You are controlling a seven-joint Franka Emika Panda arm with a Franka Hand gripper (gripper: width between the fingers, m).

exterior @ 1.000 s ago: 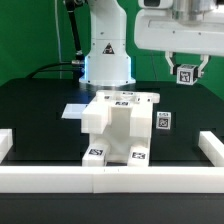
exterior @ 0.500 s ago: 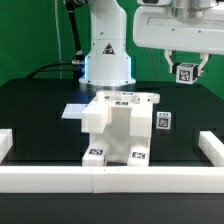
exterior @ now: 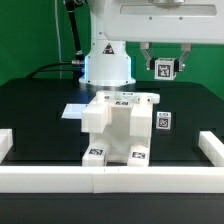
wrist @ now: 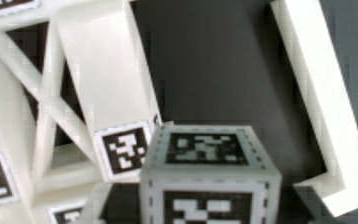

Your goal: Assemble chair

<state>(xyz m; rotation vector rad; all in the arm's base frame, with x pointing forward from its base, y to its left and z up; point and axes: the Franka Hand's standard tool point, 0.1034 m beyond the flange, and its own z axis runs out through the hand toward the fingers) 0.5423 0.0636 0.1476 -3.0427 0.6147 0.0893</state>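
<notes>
The partly built white chair stands mid-table with tags on its top and front. It also fills one side of the wrist view. My gripper hangs above and to the exterior view's right of the chair. It is shut on a small white tagged chair part, held in the air. In the wrist view that part sits between my jaws, with its tags facing the camera. Another small tagged part stands on the table next to the chair's right side.
A low white rail runs along the table front, with ends turning back at both sides; it also shows in the wrist view. The marker board lies behind the chair to the left. The robot base stands at the back.
My gripper has moved to the exterior view's left and slightly up, carrying the small tagged part closer to above the chair. The chair and the other part have not moved.
</notes>
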